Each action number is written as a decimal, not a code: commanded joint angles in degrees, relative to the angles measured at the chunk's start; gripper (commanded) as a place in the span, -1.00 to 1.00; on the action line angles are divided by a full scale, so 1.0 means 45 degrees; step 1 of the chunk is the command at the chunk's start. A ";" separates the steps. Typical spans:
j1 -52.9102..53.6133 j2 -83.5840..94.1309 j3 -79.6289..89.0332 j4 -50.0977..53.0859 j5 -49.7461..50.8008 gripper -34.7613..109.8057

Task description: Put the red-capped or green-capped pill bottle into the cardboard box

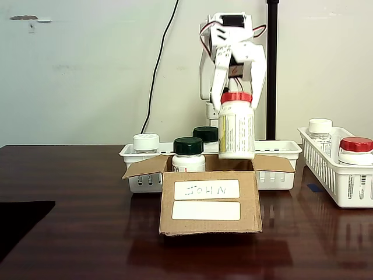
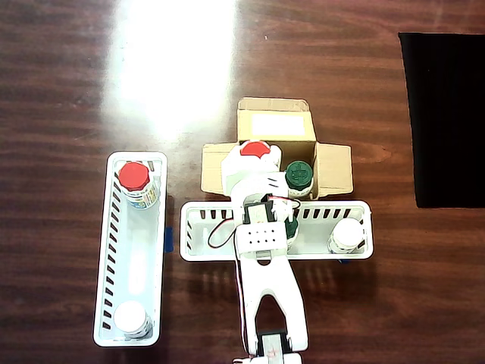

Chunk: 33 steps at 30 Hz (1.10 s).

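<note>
**Red-capped bottle hangs over the open carton**

The white gripper is clenched on the red-capped pill bottle, its fingers pinching the bottle just below the cap and holding it upright above the cardboard box. In the fixed view the bottle's base sits at about the level of the box's top edge, on the right of the opening; from overhead its red cap lies over the left half of the opening. Whether the base has passed the rim cannot be told from these pictures.

A green-capped bottle already stands inside the carton beside it, close to the carried bottle but apart from it in the fixed view. The box, flaps spread and two white labels on its front, rests on the dark wooden table just in front of a white slotted basket, which holds a white-capped bottle and another dark-capped bottle. A second basket to the right in the fixed view holds one red-capped and one white-capped bottle.

The step in hand appears to be the lowering into the box. The next move likely calls for a straight descent into the free half of the box, clear of the green-capped bottle and the flaps, before the fingers part.
</note>
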 commanded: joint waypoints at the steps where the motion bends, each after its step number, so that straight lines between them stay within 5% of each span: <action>1: 0.0293 0.0156 0.0703 -0.1875 0.0430 -0.50; 9: 0.0312 -0.0176 0.2344 -0.3008 0.0742 -0.44; 22: -0.0215 -0.0234 0.1211 -0.1523 0.0156 0.33; 28: -0.0801 0.0449 -0.1074 0.1973 -0.0684 0.28; 33: -0.1250 0.3184 -0.0645 0.5273 -0.0977 -0.08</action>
